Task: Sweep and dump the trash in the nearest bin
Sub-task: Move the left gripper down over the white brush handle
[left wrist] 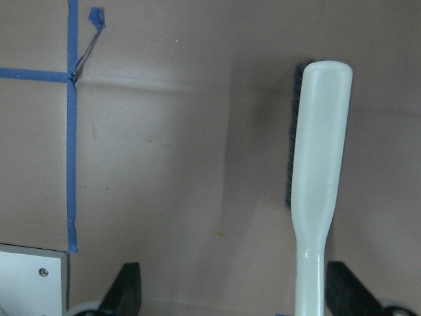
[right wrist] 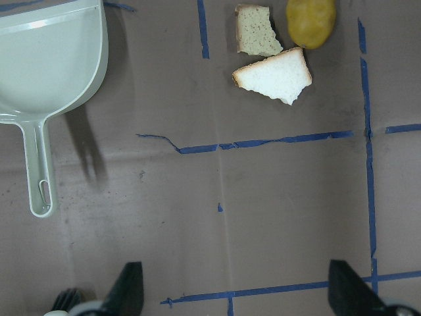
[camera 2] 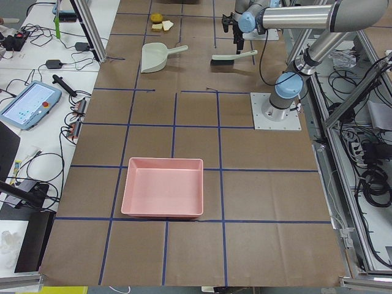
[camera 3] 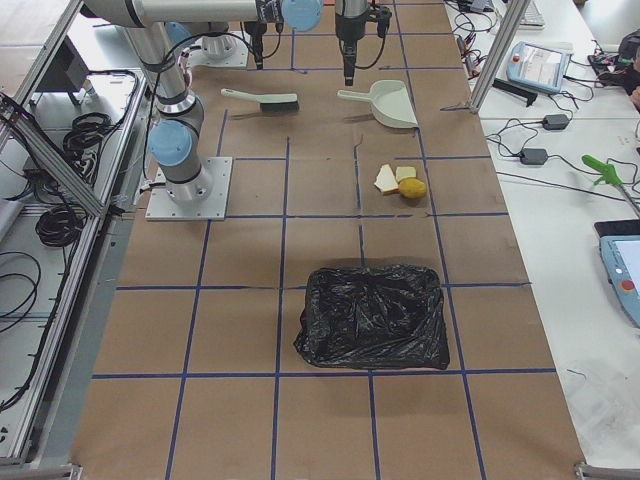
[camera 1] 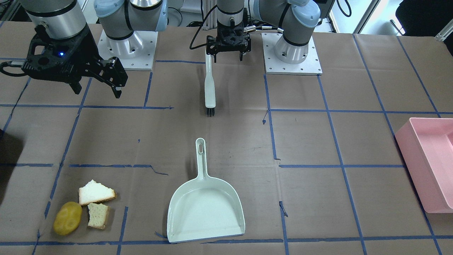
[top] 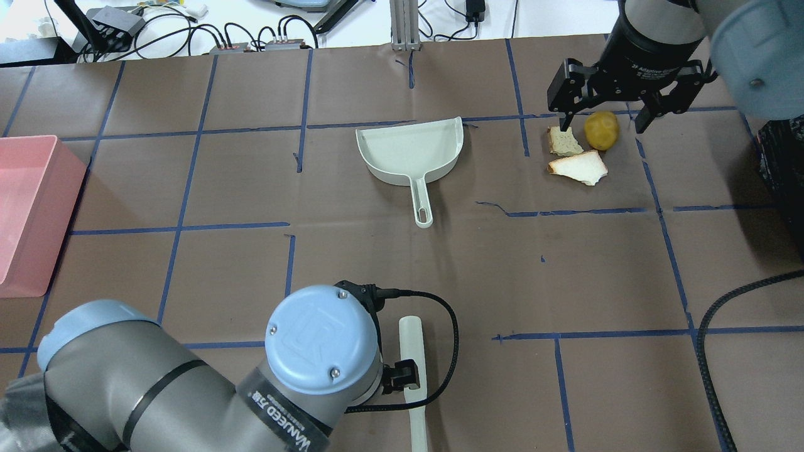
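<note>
Left fingers [left wrist: 126, 293] are spread wide with nothing clamped. The brush [camera 1: 210, 88] handle runs between them, nearer one side. The brush lies on the bench [camera 1: 318, 141], long axis straight out from the robot, bristles aimed at the dustpan [camera 1: 206, 212], whose handle points back at it. Left wrist faces straight down, low by its base. Right fingers [right wrist: 129, 289] are wide apart too and empty, wrist down, held high. The trash [camera 1: 96, 192], bread plus a potato [camera 1: 67, 218], sits clustered on the robot's right, far side, near the dustpan.
</note>
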Motion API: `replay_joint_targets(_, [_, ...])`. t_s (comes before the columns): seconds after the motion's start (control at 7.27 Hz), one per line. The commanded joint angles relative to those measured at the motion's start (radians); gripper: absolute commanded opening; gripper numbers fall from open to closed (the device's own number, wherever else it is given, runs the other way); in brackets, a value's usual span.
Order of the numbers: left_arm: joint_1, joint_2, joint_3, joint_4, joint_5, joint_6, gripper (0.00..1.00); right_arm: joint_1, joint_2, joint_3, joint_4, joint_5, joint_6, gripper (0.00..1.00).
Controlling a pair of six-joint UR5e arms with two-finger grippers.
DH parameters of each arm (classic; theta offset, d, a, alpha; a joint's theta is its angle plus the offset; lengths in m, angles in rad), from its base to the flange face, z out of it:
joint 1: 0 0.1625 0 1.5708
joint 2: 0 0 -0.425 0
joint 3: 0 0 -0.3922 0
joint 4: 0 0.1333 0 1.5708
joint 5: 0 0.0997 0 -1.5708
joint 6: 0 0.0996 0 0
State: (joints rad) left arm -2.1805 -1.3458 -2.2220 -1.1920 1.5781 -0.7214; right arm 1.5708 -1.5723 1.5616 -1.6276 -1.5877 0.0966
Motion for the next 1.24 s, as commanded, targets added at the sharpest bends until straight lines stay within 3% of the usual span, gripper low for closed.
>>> replay_joint_targets(0.0, [-0.016,-0.021,-0.03,0.038,-0.007,-0.062,1.0,0.0,0.0,0.0,0.0,0.0,0.0,1.0])
replay_joint_targets(0.27, [-0.053,-0.097,-0.027,0.121,-0.015,-0.098,1.0,0.0,-0.002,0.0,0.0,0.0,0.0,1.0])
replay_joint_targets(0.55, [-0.12,-0.166,-0.031,0.317,-0.009,-0.102,1.0,0.0,-0.002,0.0,0.0,0.0,0.0,1.0])
replay_joint_targets(1.1, [-0.214,-0.171,-0.094,0.371,-0.001,-0.105,1.0,0.0,-0.002,0.002,0.0,0.0,0.0,1.0])
